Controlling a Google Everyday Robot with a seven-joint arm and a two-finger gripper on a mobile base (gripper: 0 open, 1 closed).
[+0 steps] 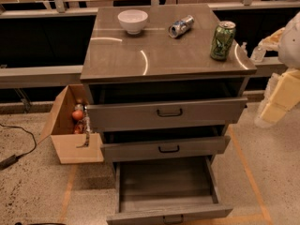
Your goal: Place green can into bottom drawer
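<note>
while bottom drawer (166,187) gapes, hand (253,53) flanks green can (222,41).

We see the gripper (257,53) just off the bench's right edge, green can (222,41) upright beside it, bowl (132,21) and lying can (181,26) along the back edge, front corners bare, bottom drawer (164,184) open from above, middle drawer (164,148) overhanging its rear, cardboard box (70,144) crowding the left side.

Surface (154,60): bowl (132,20) rear left, lying can (181,26) to its right, green can (222,41) upright near the right edge, gripper (253,51) just beside it, off the right side. Below, stacked: top drawer (168,112), middle drawer (168,148), bottom drawer (164,184) drawn out furthest forward. Floor, left of the drawers: open box (77,146) holding small items.
</note>
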